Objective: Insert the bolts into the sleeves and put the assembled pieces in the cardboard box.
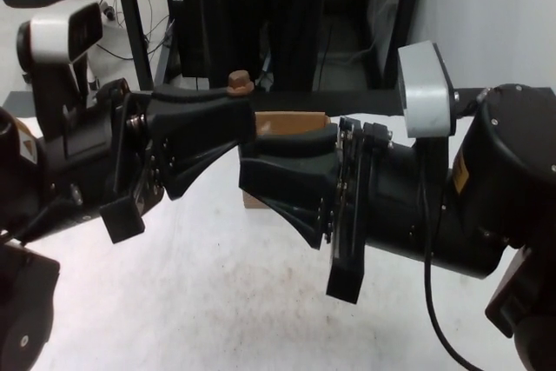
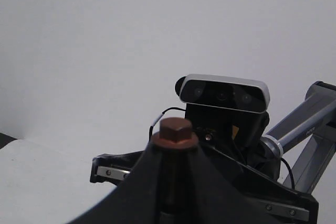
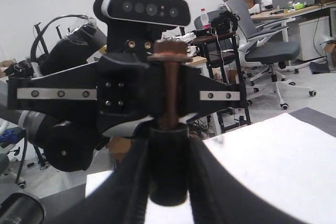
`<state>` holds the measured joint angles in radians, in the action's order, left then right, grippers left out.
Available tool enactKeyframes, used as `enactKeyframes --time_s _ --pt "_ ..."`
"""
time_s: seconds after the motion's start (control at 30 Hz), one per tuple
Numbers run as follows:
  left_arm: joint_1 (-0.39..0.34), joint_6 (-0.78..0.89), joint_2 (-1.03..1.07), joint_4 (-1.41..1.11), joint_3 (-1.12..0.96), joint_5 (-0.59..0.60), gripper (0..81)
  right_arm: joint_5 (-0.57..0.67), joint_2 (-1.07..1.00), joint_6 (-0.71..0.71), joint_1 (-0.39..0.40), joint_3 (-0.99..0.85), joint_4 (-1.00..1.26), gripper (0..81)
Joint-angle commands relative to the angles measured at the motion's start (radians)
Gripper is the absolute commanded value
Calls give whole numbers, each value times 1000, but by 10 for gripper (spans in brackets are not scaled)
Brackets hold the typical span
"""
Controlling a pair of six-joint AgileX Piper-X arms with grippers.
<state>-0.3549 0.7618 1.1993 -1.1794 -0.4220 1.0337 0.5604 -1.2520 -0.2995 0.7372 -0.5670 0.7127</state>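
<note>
Left gripper clamps the bolt upright, lined up over and, looks like, just entering the sleeve that the right gripper is pinching.

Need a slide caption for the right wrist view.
Left gripper holds the bolt end-on to the sleeve in the right gripper.

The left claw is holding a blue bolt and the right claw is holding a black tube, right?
Not quite. The bolt is brown, not blue; the left wrist view shows it. The left claw does hold it, and the right claw holds the black tube.
</note>
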Motion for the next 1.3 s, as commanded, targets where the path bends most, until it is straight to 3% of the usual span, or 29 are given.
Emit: enactKeyframes --time_s 0.0,0.17,0.23,0.97,1.27 --pt "-1 9 -3 -21 -7 20 131 -21 7 0 -29 -11 -23 8" --pt "-1 42 -3 -21 -7 17 405 -4 7 0 -29 -11 -43 8" --pt "-1 62 -3 -22 -7 18 458 -4 7 0 -29 -11 -43 8" --pt "-1 65 -3 -5 -7 45 465 -1 7 0 -29 -11 -43 8" --pt "-1 -40 -3 98 -7 66 465 -1 7 0 -29 -11 -43 8"
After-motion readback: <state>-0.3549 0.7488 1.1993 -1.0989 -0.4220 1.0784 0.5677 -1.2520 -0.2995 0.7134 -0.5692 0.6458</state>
